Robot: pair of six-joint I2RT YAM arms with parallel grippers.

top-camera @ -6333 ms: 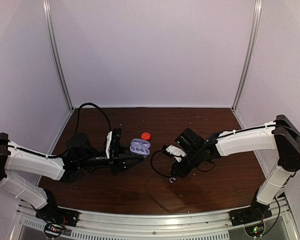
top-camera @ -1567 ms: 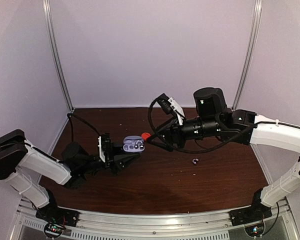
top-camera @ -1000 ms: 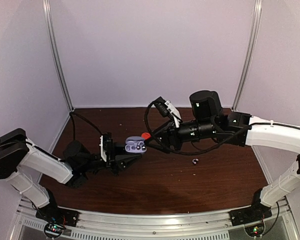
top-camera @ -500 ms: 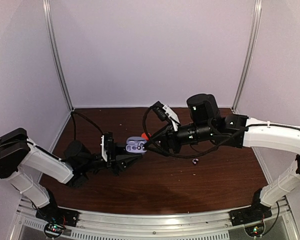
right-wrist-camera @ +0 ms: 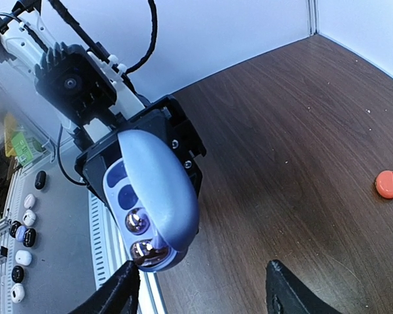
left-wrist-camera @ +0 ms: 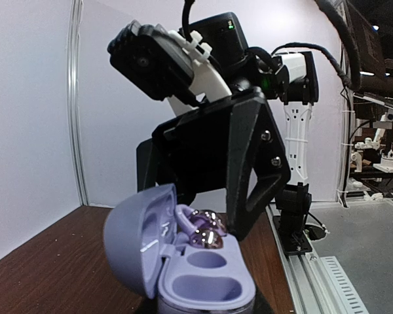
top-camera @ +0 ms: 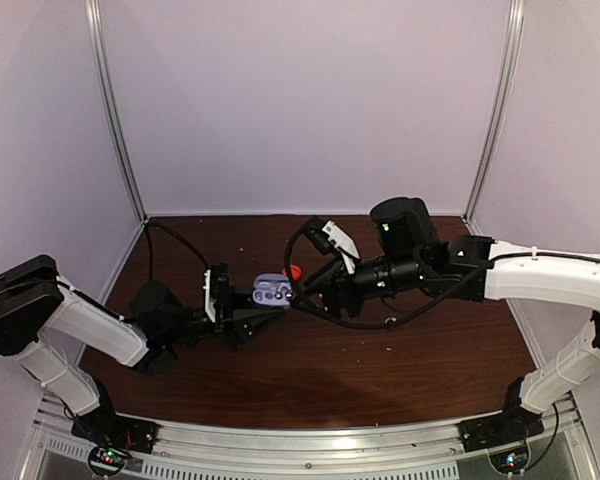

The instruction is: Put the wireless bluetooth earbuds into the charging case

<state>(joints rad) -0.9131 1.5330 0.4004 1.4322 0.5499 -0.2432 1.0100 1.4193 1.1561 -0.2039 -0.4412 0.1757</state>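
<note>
One of the wireless bluetooth earbuds (right-wrist-camera: 137,220), a clip with two shiny ends, is lying in the body of the charging case (top-camera: 272,292), at the end nearest the right gripper (right-wrist-camera: 203,294). Two dark wells show beside it. The case is lilac with its lid hinged up, and it is held above the bench (top-camera: 310,380), left of centre.

The left gripper (top-camera: 263,308) has its fingers closed on the case. The right gripper's fingers are spread wide, with one fingertip just beside that earbud.

A red disc (right-wrist-camera: 388,184) lies on the bench, just behind the case in the top view.

The bench is dark wood grain with pale specks. Pale walls (top-camera: 310,100) close the back and both sides, with aluminium posts (top-camera: 115,110) at the rear corners. A metal rail (top-camera: 310,440) runs along the near edge.
</note>
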